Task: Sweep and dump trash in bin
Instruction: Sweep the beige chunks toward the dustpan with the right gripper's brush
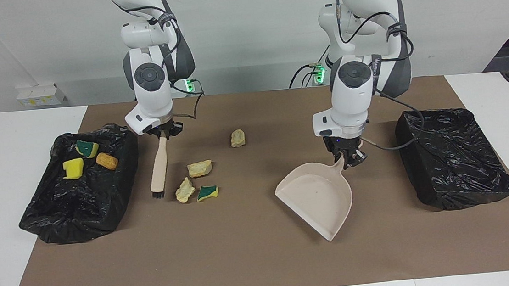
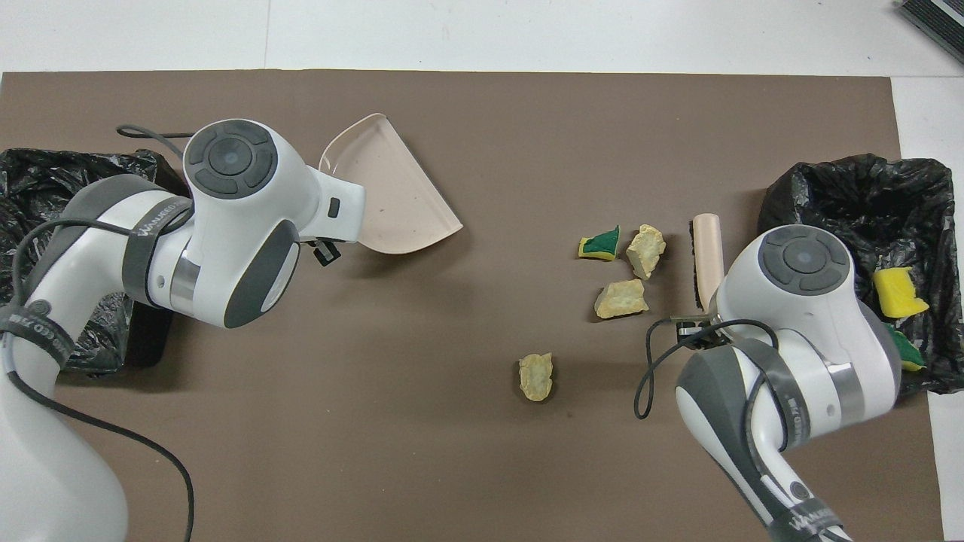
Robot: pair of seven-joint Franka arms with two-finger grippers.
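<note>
Brush point(image 1: 159, 169) clamped in right gripper point(image 1: 163, 133), dustpan point(image 1: 319, 197) in left gripper point(image 1: 347, 158); overhead, arms hide both grips.

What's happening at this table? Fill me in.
Two robot arms are sweeping up sponge scraps. The right gripper holds a brush by its handle, bristles down beside three loose scraps; a fourth scrap lies alone nearer to the robots. The left gripper holds a dustpan, empty and tilted, toward the left arm's end of the table. Three scraps already lie in the bin at the right arm's end; the other bin looks empty.
</note>
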